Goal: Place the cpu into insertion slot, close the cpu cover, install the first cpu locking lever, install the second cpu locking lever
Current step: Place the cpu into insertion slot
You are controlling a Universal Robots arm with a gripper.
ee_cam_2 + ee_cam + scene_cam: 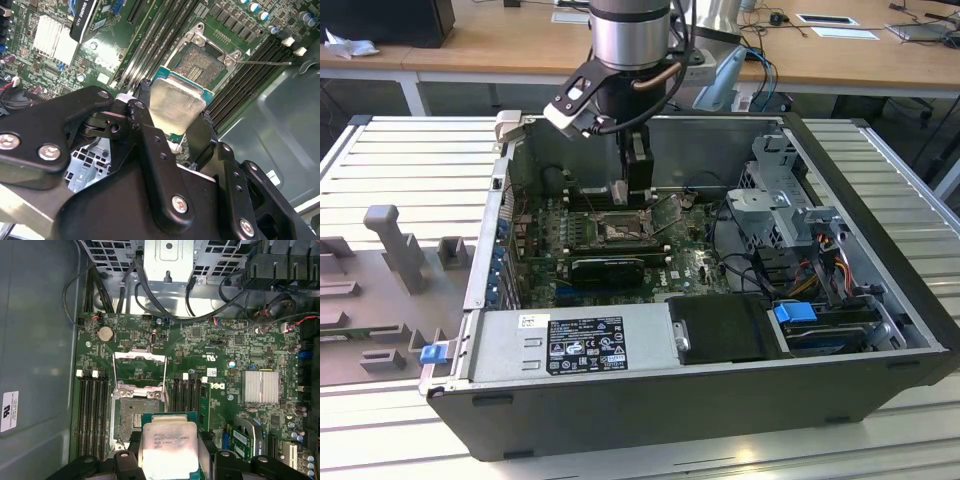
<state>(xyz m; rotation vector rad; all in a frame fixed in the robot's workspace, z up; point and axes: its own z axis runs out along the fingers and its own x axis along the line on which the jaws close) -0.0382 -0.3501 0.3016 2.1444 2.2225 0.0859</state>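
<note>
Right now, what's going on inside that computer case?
The robot arm has reached down into the open case. Its gripper is shut on the cpu and holds it over the motherboard, right next to the insertion slot. The slot's dark centre is bare, so the chip is not yet seated. The cpu cover is flipped open at one side of the slot.

Faint print on cpu top, power-supply label: none legible.
</note>
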